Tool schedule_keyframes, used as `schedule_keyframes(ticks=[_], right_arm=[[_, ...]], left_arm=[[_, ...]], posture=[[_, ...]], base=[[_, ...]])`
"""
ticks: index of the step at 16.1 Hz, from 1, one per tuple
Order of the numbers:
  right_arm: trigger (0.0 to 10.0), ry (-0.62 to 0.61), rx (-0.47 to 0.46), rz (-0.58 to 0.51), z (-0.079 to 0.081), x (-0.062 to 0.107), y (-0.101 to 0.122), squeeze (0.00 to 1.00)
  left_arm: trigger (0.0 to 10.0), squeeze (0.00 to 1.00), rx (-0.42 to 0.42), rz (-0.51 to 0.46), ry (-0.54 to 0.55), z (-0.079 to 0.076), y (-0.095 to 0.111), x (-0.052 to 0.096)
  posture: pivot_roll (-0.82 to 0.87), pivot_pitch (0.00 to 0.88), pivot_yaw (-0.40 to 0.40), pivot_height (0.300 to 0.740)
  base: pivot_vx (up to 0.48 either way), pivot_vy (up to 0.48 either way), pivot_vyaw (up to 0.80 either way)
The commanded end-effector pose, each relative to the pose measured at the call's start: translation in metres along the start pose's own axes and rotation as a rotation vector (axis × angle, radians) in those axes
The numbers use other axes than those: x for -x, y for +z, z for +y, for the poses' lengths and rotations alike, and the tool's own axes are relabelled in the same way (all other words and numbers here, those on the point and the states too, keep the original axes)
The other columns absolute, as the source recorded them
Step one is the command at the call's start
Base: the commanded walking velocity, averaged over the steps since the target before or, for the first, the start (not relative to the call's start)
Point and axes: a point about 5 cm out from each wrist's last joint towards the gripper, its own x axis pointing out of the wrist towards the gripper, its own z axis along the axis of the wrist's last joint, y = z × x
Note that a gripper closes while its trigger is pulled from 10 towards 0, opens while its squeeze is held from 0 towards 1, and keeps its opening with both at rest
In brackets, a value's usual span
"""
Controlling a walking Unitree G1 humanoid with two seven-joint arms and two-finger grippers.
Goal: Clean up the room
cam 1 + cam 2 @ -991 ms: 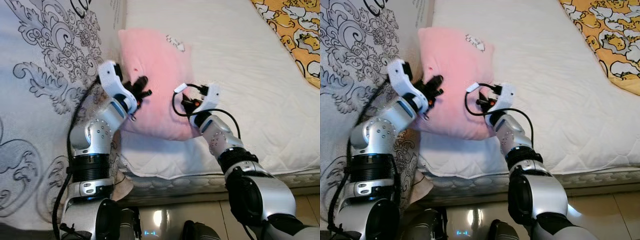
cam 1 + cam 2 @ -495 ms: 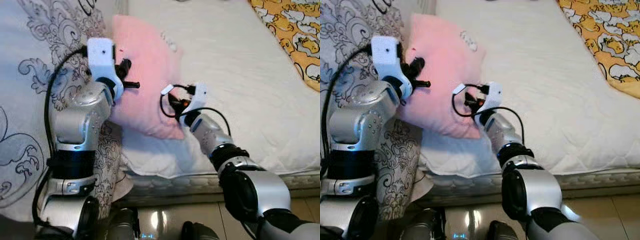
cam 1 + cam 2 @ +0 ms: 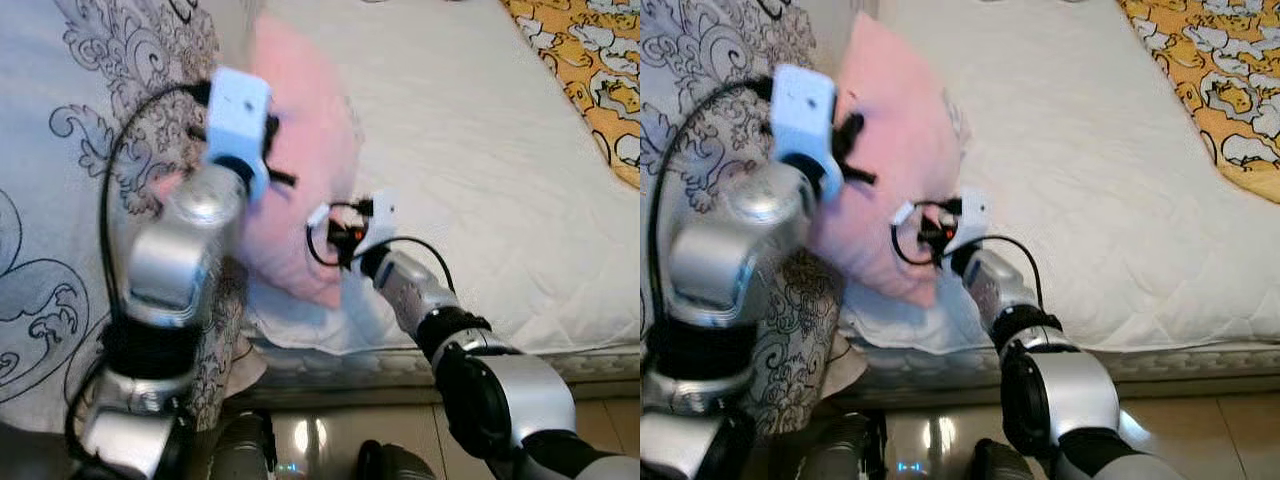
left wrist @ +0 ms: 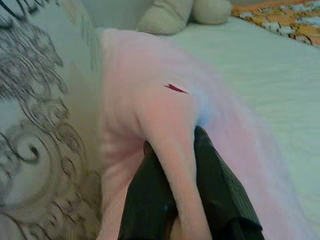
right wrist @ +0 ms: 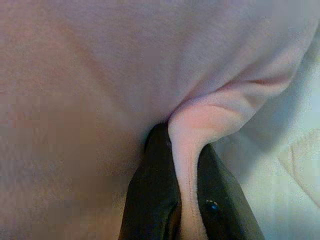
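Observation:
A pink pillow (image 3: 305,170) stands tilted up on edge at the near left corner of the white mattress (image 3: 480,150). My left gripper (image 3: 272,150) is raised at the pillow's left edge and shut on a fold of it; the left wrist view has both black fingers (image 4: 220,190) pinching the pink pillow (image 4: 150,110). Lower down, my right gripper (image 3: 332,232) is shut on the pillow's right edge, and in the right wrist view its fingers (image 5: 150,200) clamp a ridge of the pink pillow (image 5: 75,75).
A grey-white duvet with a black scroll pattern (image 3: 60,200) hangs on the left. An orange patterned blanket (image 3: 590,70) lies at the bed's far right. A cream plush toy (image 4: 175,12) sits at the head of the bed. Tiled floor (image 3: 600,430) runs below the mattress edge.
The left arm has lifted the pillow's left side, so it now stands more steeply on edge. The left arm rose high; the right gripper shifted left with it.

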Motion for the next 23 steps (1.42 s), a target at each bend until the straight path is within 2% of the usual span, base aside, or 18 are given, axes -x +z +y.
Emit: schedule_keyframes(ticks=[1,3,4,5,6,8,10,11,12,15,18,20,21,22,23], right_arm=[[0.0,-0.028,0.014,0.052,-0.009,0.007,-0.010,0.00],[0.0,-0.029,0.036,0.080,-0.013,0.009,-0.012,0.00],[0.0,-0.019,0.083,0.082,-0.014,0.009,-0.005,0.00],[0.0,-0.013,0.092,0.081,-0.014,0.008,-0.003,0.00],[0.0,-0.004,0.109,0.068,-0.014,0.008,0.004,0.00],[0.0,-0.005,0.129,0.053,-0.016,0.007,0.013,0.00],[0.0,0.006,0.151,0.037,-0.018,0.008,0.023,0.00],[0.0,0.009,0.158,0.036,-0.018,0.008,0.025,0.00],[0.0,0.024,0.202,0.053,-0.019,0.009,0.027,0.00],[0.0,0.003,0.216,0.059,-0.023,0.011,0.029,0.00],[0.0,-0.030,0.209,0.075,-0.026,0.013,0.018,0.00],[0.0,-0.062,0.247,0.115,-0.029,0.015,0.009,0.00],[1.5,-0.094,0.262,0.132,-0.032,0.017,0.007,0.00],[10.0,-0.113,0.269,0.132,-0.033,0.017,0.007,0.00],[10.0,-0.121,0.272,0.125,-0.034,0.018,0.008,0.00]], left_arm=[[0.0,0.00,0.004,-0.062,-0.003,-0.009,0.014,0.009],[0.0,0.00,0.069,-0.030,0.040,-0.014,0.006,0.014],[0.0,0.00,0.087,-0.038,0.115,-0.008,0.003,0.016],[0.0,0.00,0.087,-0.039,0.133,-0.006,0.003,0.017],[0.0,0.00,0.085,-0.045,0.206,0.004,0.001,0.018],[0.0,0.00,0.054,-0.051,0.261,0.013,-0.005,0.023],[0.0,0.00,0.017,0.011,0.360,0.027,-0.034,0.032],[0.0,0.00,0.006,0.018,0.381,0.030,-0.038,0.034],[0.0,0.00,-0.016,0.034,0.443,0.038,-0.050,0.039],[0.0,0.00,-0.040,0.054,0.444,0.033,-0.061,0.041],[0.0,0.00,-0.067,0.024,0.401,0.032,-0.054,0.032],[0.0,0.00,-0.051,0.026,0.369,0.028,-0.054,0.028],[4.4,0.00,-0.046,0.025,0.331,0.022,-0.054,0.026],[10.0,0.00,-0.047,0.017,0.313,0.019,-0.052,0.025],[10.0,0.00,-0.053,0.010,0.301,0.018,-0.051,0.023]], posture=[[0.21,0.203,-0.071,0.740],[0.21,0.206,-0.072,0.740],[0.21,0.205,-0.074,0.740],[0.21,0.204,-0.074,0.740],[0.20,0.201,-0.076,0.740],[0.20,0.197,-0.078,0.740],[0.19,0.188,-0.080,0.740],[0.19,0.188,-0.080,0.740],[0.18,0.185,-0.083,0.740],[0.18,0.184,-0.087,0.740],[0.18,0.184,-0.084,0.740],[0.18,0.184,-0.080,0.740],[0.17,0.184,-0.078,0.740],[0.17,0.184,-0.077,0.740],[0.17,0.182,-0.076,0.740]], base=[[0.000,0.000,0.00],[0.000,0.000,0.00],[0.000,0.000,0.00],[0.000,0.000,0.00],[0.000,0.000,0.00],[0.000,0.000,0.00],[0.000,0.000,0.00],[0.000,0.000,0.00],[0.000,0.000,0.00],[0.000,0.000,0.00],[0.000,0.000,0.00],[0.000,0.000,0.00],[0.000,0.000,0.00],[0.000,0.000,0.00],[0.000,0.000,0.00]])
